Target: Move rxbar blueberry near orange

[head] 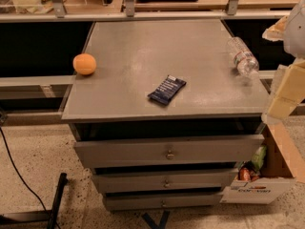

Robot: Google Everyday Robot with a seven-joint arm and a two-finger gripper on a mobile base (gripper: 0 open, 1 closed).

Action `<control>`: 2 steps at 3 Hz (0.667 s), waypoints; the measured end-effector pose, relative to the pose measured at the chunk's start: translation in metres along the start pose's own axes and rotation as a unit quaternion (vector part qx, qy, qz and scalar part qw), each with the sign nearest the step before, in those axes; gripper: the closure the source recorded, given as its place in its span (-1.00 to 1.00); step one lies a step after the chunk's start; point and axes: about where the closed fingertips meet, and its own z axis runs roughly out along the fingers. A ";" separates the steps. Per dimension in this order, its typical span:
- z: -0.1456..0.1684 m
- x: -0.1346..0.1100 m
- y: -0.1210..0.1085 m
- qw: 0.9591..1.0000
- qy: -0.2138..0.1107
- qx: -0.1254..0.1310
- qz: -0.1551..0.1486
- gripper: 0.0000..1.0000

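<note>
At centre frame, slightly right of the middle and near the front edge of the desk point(133, 46), lies the rxbar blueberry point(167, 89): a flat rectangle in a dark navy wrapper with lines of white print, set on a diagonal, its long axis running from lower left to upper right. The orange point(84, 64), round with matte skin, sits at the extreme left edge of the desk, up and to the left of the bar and well apart from it. Only bare surface lies between the two.

The desk top is a smooth, dull grey slab with squared edges and faint scuffing. A clear plastic water bottle point(242, 56) lies on its side near the right edge, in the upper right of the frame, well apart from the bar.

The pincer point(286, 92) appears as pale cream, blocky segments at the right border of the frame, beside the desk's front right corner; whether it is wide or narrow cannot be told. It holds nothing visible and is well apart from the bar.

Below the top, three grey drawer fronts point(167, 152) with small round knobs step downward. An open cardboard box point(267, 187) stands at lower right on a speckled floor point(38, 151); a dark cable point(14, 168) crosses the lower left.
</note>
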 end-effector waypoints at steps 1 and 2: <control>0.000 0.000 0.000 1.000 0.000 0.000 0.000 -1.00; 0.002 -0.002 0.000 1.000 -0.008 -0.006 0.001 -1.00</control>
